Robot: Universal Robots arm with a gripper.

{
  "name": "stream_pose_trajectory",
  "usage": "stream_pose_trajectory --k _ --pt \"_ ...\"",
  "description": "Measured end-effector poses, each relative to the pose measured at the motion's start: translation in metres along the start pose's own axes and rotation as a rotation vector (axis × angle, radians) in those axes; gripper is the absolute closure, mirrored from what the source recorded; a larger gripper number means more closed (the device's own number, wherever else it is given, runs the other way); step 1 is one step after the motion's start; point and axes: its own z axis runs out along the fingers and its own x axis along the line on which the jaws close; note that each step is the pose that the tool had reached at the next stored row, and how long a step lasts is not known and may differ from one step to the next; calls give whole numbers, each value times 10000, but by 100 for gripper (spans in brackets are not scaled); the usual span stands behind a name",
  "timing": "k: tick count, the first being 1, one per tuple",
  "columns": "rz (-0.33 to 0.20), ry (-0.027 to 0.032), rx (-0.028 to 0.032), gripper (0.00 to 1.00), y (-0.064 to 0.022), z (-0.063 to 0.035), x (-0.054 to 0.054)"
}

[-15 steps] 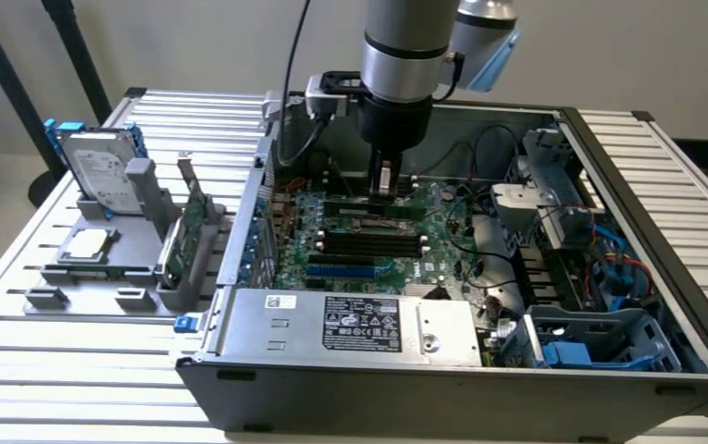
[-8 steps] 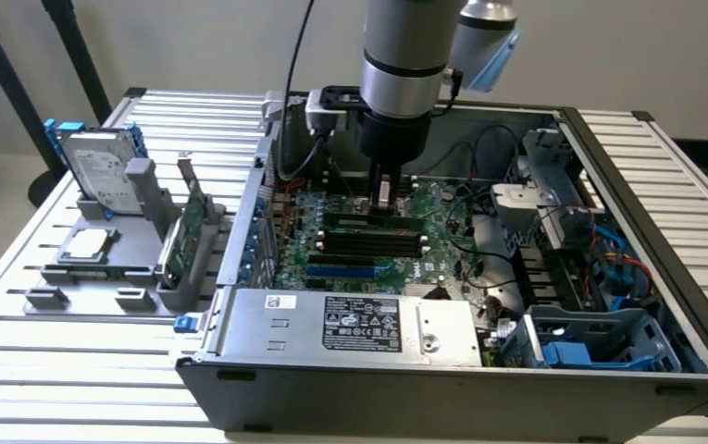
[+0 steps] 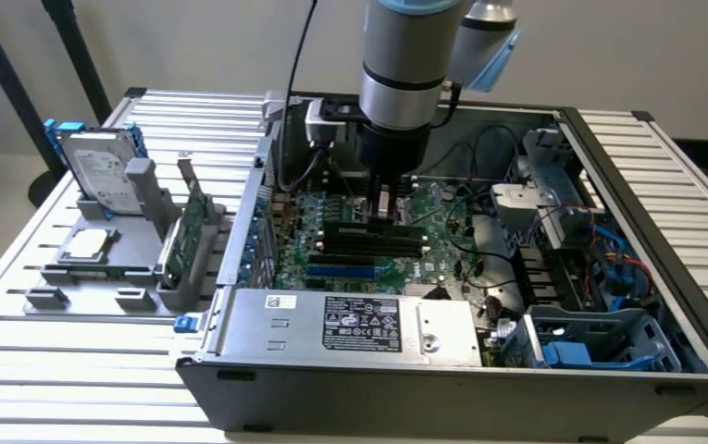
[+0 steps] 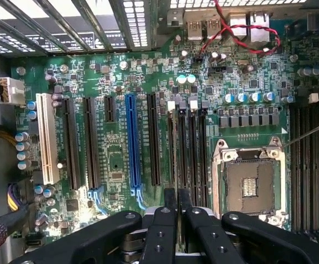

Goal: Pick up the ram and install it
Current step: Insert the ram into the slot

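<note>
The ram (image 3: 386, 209) stands on edge between my fingers (image 4: 169, 201), low over the motherboard (image 4: 115, 165) inside the open case (image 3: 601, 148). In the wrist view it is a thin dark strip (image 4: 177, 193) in line with the black memory slots (image 4: 190, 154), which lie just beside the CPU socket (image 4: 250, 184). I cannot tell whether its lower edge touches a slot. My gripper (image 3: 385, 192) is drawn narrow, pads pinched on the ram's flat sides. On the exterior view's left, well apart from me, a grey holder (image 3: 131, 231) on the table (image 3: 69, 361) carries a hard drive (image 3: 92, 166) and a green card (image 3: 183, 242).
</note>
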Motion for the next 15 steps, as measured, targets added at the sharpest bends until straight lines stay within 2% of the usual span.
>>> stream_pose_trajectory --k 4,9,15 --pt "2 70 5 87 -1 54 2" --pt "3 189 15 87 -2 102 -1" --pt "-21 231 19 87 -4 108 -25"
